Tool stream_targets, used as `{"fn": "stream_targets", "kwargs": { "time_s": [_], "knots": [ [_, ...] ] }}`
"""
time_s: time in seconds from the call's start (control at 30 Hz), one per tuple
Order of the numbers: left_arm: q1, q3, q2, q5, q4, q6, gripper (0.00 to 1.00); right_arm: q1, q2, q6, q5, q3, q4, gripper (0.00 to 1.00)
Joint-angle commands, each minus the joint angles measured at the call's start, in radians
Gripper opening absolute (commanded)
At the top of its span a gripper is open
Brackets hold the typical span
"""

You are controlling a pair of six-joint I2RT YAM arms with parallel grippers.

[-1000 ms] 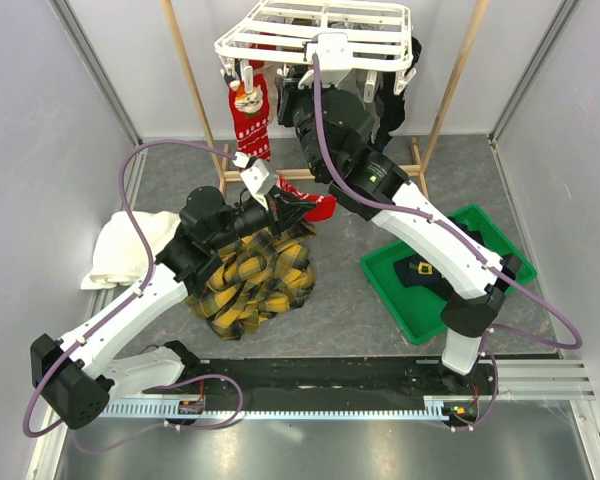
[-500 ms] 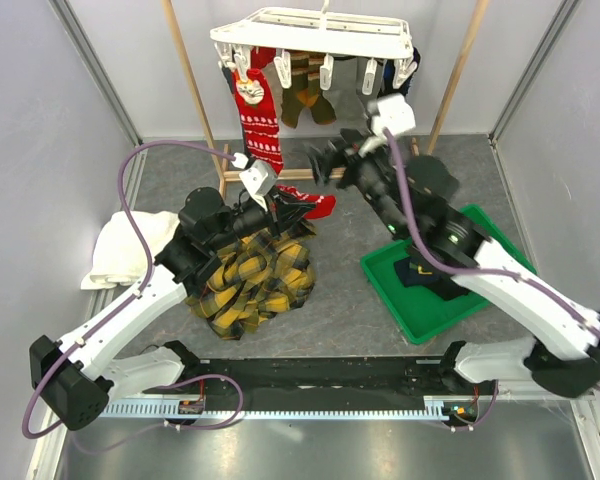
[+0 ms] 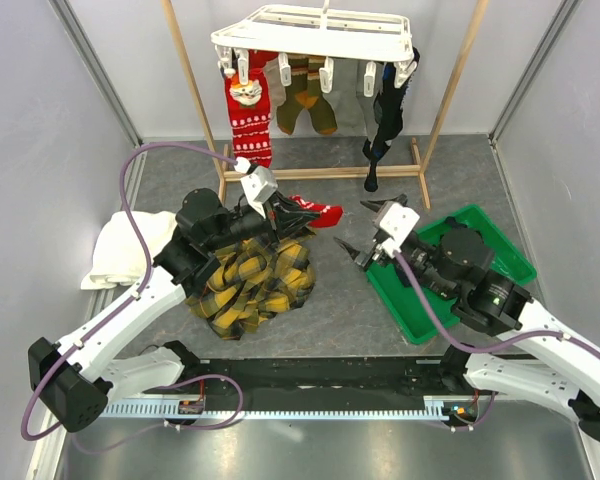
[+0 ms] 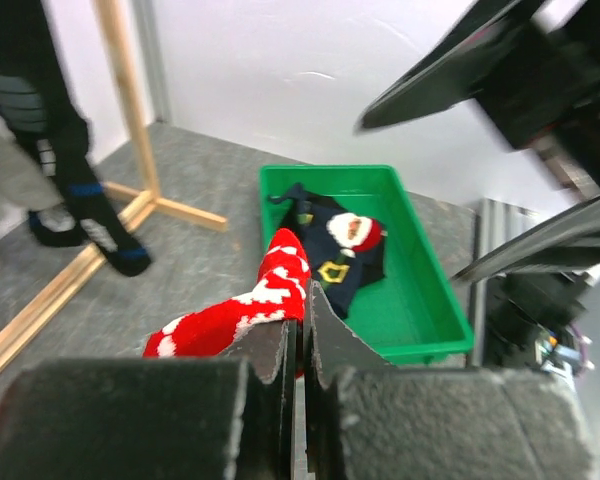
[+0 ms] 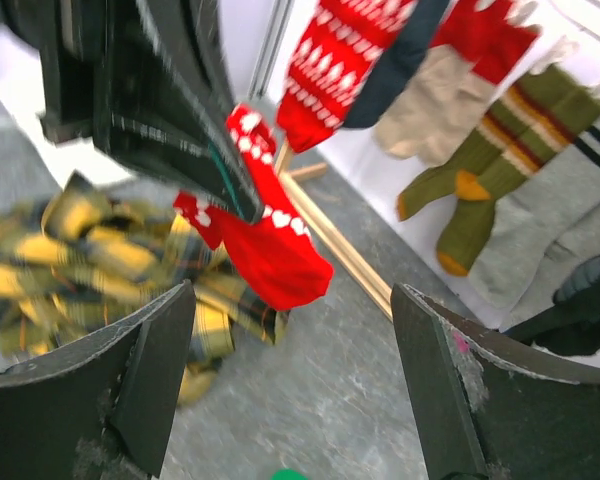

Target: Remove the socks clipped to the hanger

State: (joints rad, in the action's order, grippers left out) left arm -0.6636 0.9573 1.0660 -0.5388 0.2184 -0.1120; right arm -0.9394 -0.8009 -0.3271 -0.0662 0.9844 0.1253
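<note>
My left gripper point(image 4: 302, 305) has its jaws pressed together on the cuff end of a red sock point(image 4: 250, 310), a soft knit with white figures. It is held over the middle of the table point(image 3: 330, 310), well above the level of the rumpled yellow-and-black plaid cloth point(image 3: 250, 280). The sock's long axis runs out from the fingertips toward the right edge, toe pointing at the green tray point(image 3: 505, 238), a stiff plastic bin near the right edge that already holds a navy Santa sock point(image 4: 340, 250). I judge this one needs carrying rightward and dropping there. My right gripper point(image 3: 352, 226) is spread wide with nothing between its fingers. It hovers at the tray's left corner and faces the red sock's toe, close to it but not touching. The rest of the work hangs at the far edge. The white slatted hanger point(image 3: 320, 30) carries a red Santa-face sock point(image 3: 248, 120), an olive striped pair point(image 3: 305, 100), a grey one point(image 3: 368, 80) and a long black one point(image 3: 383, 125). All are limp and hang straight down from hard white pegs point(image 3: 327, 70). Being free, the right arm looks the better choice for the black sock at the hanger's right end.
</note>
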Motion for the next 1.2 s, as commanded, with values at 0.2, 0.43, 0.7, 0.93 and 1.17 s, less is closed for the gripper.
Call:
{"fn": "stream_targets", "kwargs": {
  "time_s": [0.2,0.43,0.7,0.93,1.17],
  "knots": [
    [-0.005,0.034,0.014,-0.185,0.032,-0.037,0.02,-0.001,-0.093,-0.179,0.095,-0.016,0.014,0.88],
    [-0.005,0.057,0.040,-0.193,-0.001,-0.031,0.02,-0.001,-0.138,-0.167,0.103,-0.024,-0.041,0.73],
    [-0.005,0.047,0.012,-0.139,-0.004,-0.023,0.10,-0.001,-0.172,-0.052,-0.001,-0.035,-0.090,0.00],
    [-0.005,0.032,0.003,-0.057,-0.002,-0.015,0.42,-0.001,-0.133,0.175,-0.112,-0.058,-0.093,0.00],
    [-0.005,0.014,-0.027,0.178,-0.017,0.005,0.78,0.008,-0.175,0.540,-0.476,-0.010,0.208,0.00]
  ]
}}
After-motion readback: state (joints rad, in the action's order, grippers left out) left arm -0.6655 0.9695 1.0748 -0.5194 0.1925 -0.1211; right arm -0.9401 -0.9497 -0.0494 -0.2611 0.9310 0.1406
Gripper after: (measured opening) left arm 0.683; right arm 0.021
